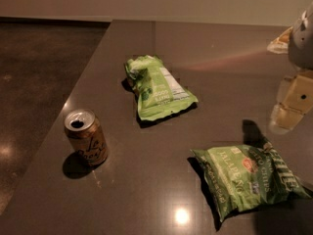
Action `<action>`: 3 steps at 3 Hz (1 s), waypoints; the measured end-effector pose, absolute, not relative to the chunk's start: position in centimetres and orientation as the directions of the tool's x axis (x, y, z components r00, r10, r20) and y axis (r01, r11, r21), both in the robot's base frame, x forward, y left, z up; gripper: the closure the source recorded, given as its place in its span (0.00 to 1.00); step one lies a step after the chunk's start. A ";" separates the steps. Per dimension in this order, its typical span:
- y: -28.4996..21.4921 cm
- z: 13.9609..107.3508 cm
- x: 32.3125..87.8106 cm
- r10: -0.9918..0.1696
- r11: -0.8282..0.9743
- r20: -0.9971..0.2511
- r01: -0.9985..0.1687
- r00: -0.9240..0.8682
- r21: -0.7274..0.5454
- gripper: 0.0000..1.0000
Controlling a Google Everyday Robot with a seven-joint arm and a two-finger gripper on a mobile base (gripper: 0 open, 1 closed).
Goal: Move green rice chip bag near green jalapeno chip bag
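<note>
The rice bag lay flat mid-table, well apart from the jalapeno bag at its 5 o'clock. It looked light, soft, crinkly and probably slippery, so a crimped end seemed best for pinching. The gripper hung at 3 o'clock; it was wide open.

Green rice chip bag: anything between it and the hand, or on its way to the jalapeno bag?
Nothing visible either way. The hand hangs at the picture's right edge; the green rice chip bag lies mid-table, the green jalapeno chip bag front right. The can stands left, off both lines.
</note>
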State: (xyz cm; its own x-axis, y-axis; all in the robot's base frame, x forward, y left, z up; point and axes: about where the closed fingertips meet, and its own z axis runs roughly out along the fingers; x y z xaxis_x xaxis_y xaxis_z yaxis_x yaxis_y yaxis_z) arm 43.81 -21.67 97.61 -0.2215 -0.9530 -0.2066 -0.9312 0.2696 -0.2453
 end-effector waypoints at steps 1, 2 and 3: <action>-21.7 97.6 43.8 -0.953 0.270 -0.207 -0.931 -0.221 -0.246 0.00; -20.7 97.5 44.5 -0.953 0.277 -0.191 -0.928 -0.233 -0.248 0.00; -17.9 97.1 47.0 -0.942 0.314 -0.195 -0.920 -0.272 -0.235 0.00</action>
State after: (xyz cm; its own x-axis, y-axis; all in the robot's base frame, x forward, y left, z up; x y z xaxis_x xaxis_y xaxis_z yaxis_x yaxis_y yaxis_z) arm 47.04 -17.91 97.06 -0.2720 -0.9423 -0.1952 -0.9197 0.3143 -0.2355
